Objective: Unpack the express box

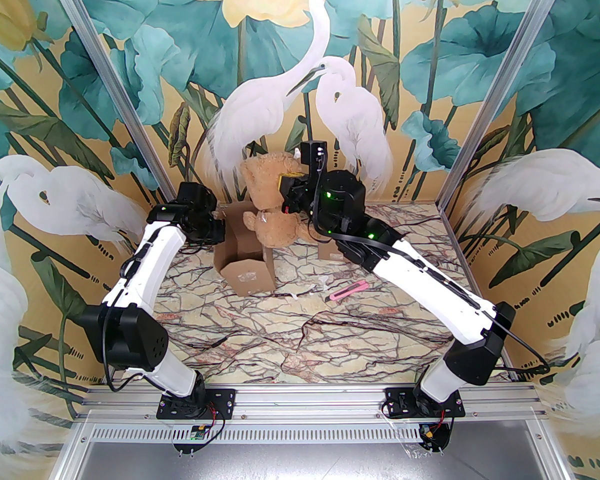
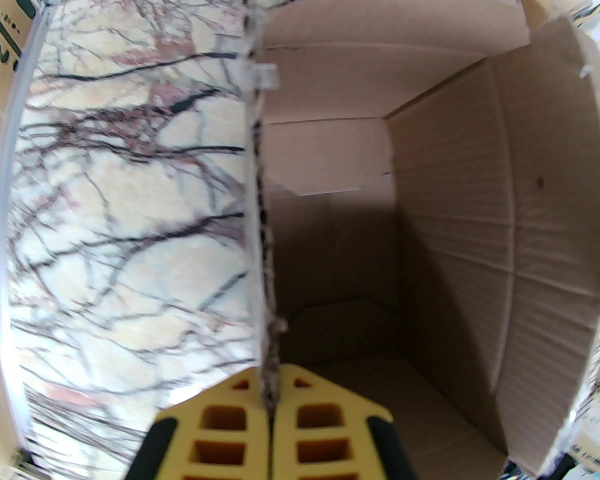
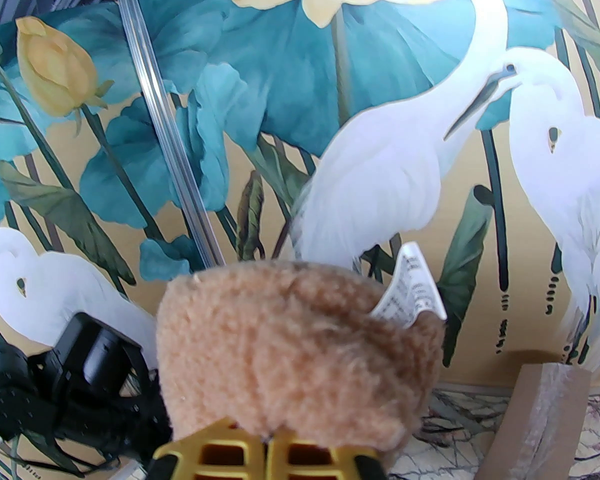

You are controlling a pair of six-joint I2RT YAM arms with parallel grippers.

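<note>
Left gripper (image 2: 271, 408) is clamped narrowly on the brown cardboard express box (image 1: 245, 273). Its yellow fingers (image 2: 220, 418) pinch the raw corrugated edge of one upright flap, seen edge-on in the left wrist view. To the right of that edge the box opens onto bare cardboard walls and floor, with a second flap standing wide on the far side.

Right gripper (image 1: 285, 195) is closed on the tan plush teddy bear (image 1: 262, 178) and holds it up over the box mouth at the rear of the table. From above, the bear's lower part overlaps the box rim, and whether the two touch cannot be told. In the right wrist view the plush bulges over the yellow fingers (image 3: 310, 455), and a white printed tag (image 3: 412, 288) sticks out of it. The painted back wall is close behind.

A loose piece of cardboard (image 3: 545, 418) lies beside the box, under the right arm. A pink utility knife (image 1: 347, 290) lies well apart from the box, on its right. The near half of the marble-patterned table (image 1: 280, 338) is open surface between the two arms.
</note>
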